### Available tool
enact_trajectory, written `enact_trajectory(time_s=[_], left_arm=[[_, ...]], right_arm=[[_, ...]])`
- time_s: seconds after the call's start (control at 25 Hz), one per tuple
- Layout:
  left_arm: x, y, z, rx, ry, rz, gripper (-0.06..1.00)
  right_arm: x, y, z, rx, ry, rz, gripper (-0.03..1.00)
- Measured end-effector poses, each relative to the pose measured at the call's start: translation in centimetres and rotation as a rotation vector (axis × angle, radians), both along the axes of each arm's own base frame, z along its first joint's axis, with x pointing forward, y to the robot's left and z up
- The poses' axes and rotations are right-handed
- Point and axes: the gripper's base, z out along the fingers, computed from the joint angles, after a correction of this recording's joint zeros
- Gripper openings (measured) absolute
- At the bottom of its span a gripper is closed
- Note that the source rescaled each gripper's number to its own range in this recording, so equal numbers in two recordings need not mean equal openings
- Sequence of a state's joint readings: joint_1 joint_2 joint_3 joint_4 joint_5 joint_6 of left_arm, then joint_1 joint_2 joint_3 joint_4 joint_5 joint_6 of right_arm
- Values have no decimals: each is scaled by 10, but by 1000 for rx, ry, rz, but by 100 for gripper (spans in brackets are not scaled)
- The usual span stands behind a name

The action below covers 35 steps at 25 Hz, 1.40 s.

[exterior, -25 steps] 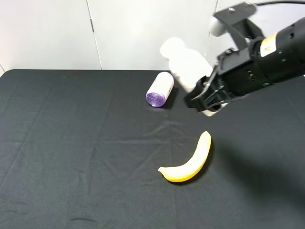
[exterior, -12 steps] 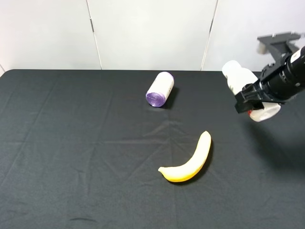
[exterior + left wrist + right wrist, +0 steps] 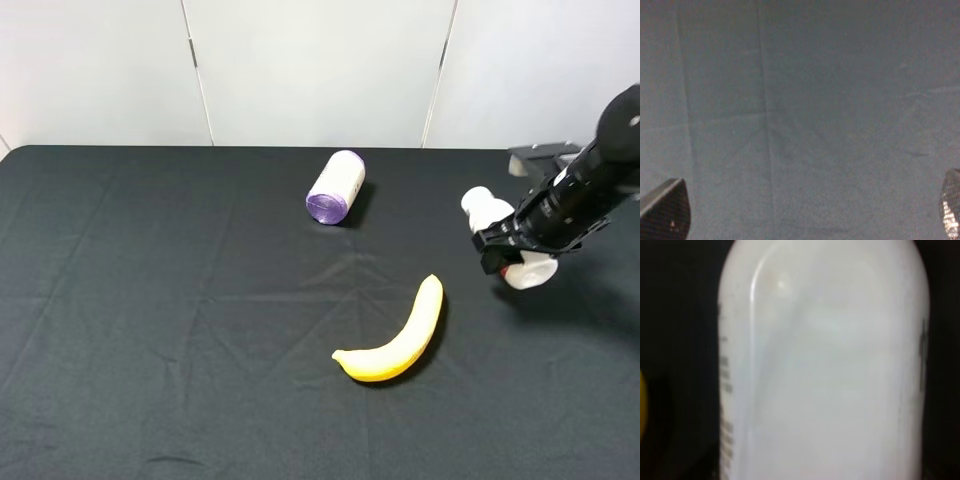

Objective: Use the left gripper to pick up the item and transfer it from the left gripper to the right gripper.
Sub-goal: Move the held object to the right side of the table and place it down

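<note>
The item, a small white bottle (image 3: 484, 208), is tilted in my right gripper (image 3: 507, 250) at the right of the table, low over the black cloth. The gripper is shut across the bottle's middle; the white cap end points up-left, and the base with a bit of red (image 3: 528, 272) points down-right. In the right wrist view the bottle's body (image 3: 825, 365) fills the frame and the fingers do not show. My left gripper (image 3: 807, 212) is open and empty over bare black cloth. It is out of the exterior view.
A yellow banana (image 3: 397, 336) lies left of the bottle, towards the front. A white roll with a purple end (image 3: 336, 187) lies at the back middle. A black cloth (image 3: 150, 300) covers the table; a white wall stands behind.
My right arm has carried the bottle from above the table's back middle out to the right, then lower towards the cloth. Banana and roll have not moved.
</note>
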<state>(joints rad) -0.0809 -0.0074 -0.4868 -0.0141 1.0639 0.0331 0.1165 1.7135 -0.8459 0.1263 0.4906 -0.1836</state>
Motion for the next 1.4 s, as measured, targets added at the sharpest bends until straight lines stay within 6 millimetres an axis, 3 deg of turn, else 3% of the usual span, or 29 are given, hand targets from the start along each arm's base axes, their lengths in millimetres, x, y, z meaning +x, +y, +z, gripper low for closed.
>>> enact_trajectory(time_s=[0.16,0.72,0.76,0.8,0.88,0.92,1.12,1.4], left_arm=[[0,0,0,0,0,0,100],[0,0,0,2,0,1,100],[0,0,0,2,0,1,100],[0,0,0,2,0,1,100],[0,0,0,2,0,1,100],[0,0,0,2,0,1,100],[0,0,0,2,0,1,100],[0,0,0,2,0,1,100]], right_arm=[[4,0,-10,-2,-5,-3,6],[6,-1,-10,-17,-22,13,6],[6,-1,-11,-18,-20,14,24],[6,-1,-11,-19,-22,14,55],[7,-1,-15,-20,-13,14,83],[7,-1,-16,-21,-8,13,90],[7,-1,-19,-22,4,13,99],[5,-1,-16,-21,7,15,100]])
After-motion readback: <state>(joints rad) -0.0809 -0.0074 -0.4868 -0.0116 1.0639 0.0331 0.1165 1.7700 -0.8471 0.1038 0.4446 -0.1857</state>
